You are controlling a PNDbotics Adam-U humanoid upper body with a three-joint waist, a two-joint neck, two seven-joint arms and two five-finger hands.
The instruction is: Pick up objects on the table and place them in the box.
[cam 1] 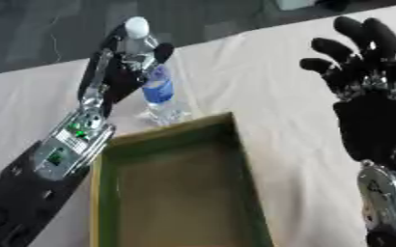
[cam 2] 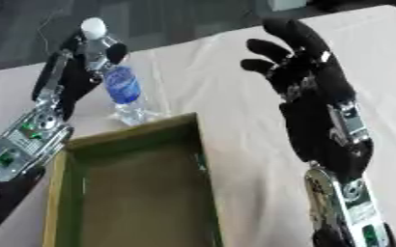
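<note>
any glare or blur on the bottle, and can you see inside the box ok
Left eye view: the bottle at the left hand looks soft, cap bright white; right eye view: the box interior is evenly lit, no strong shadow; the open right hand reads flat black.

Before me lay a table (cam 1: 261, 77) under a pale cloth, running askew, and past its far edge I saw dark grey floor (cam 1: 49, 29).

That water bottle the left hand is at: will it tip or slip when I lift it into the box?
The bottle is tall and narrow, standing upright, so it probably tips easily if nudged. The left hand curls round its upper part, above the blue label, so the bottom may swing when lifted. Its clear plastic looks smooth and thin, so it could slip or flex. The box sits right beside it.
</note>
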